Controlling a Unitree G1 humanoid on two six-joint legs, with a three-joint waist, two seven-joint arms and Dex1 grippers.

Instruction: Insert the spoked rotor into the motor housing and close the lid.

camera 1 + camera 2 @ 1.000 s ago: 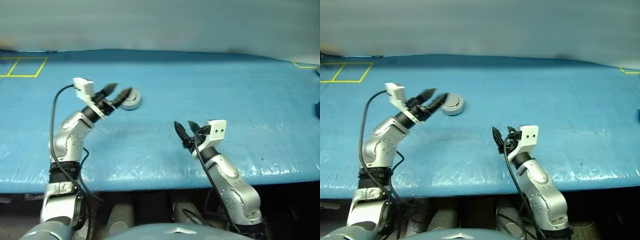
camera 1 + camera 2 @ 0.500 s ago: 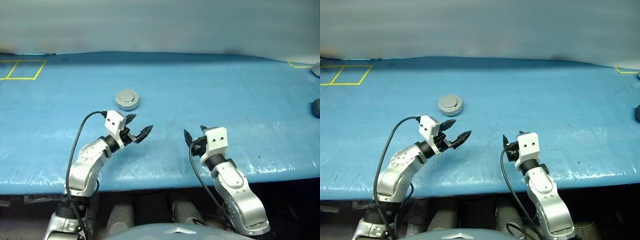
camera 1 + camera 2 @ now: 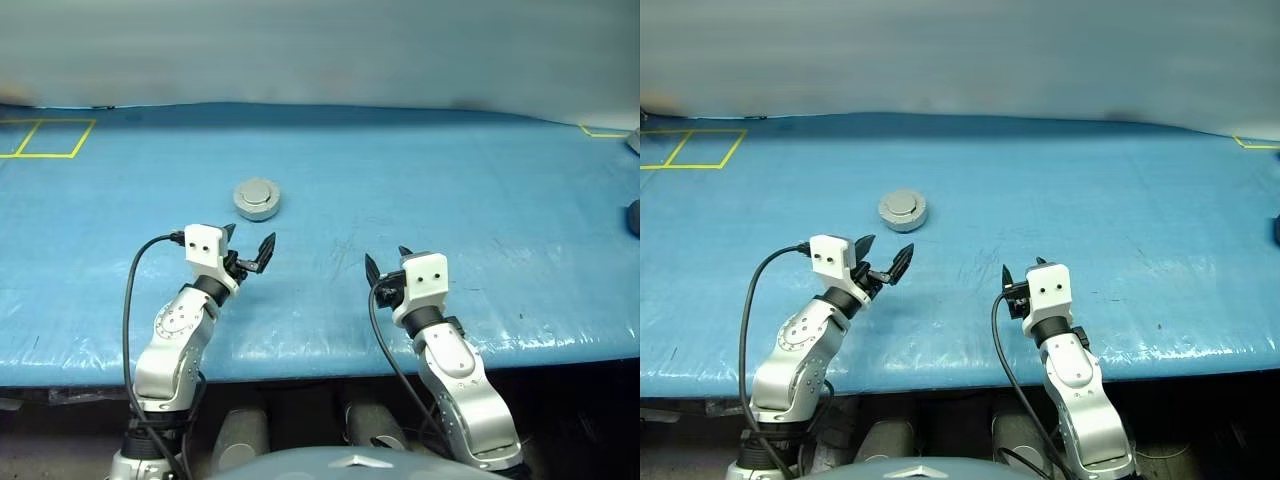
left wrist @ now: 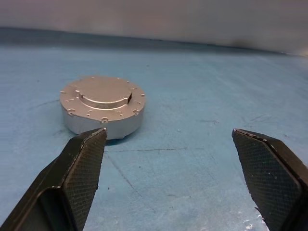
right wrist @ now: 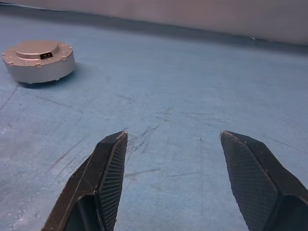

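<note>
Lid (image 4: 103,91) down on the motor housing (image 3: 256,199), job looks done! Left hand (image 3: 246,254) and right hand (image 5: 173,159) both spread, empty, near the table (image 3: 450,180) edge.

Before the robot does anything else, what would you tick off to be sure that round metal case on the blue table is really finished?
1. Lid shut on the motor housing: ok, it lies flat on the case with no gap showing.
2. Spoked rotor inside: cannot tell, the closed lid hides the inside.
3. Left gripper let go: ok, jaws open and empty, short of the housing.
4. Right gripper free: ok, jaws open, nothing between them.
5. Housing resting flat on the blue table: ok, it stands level, apart from both grippers.
</note>
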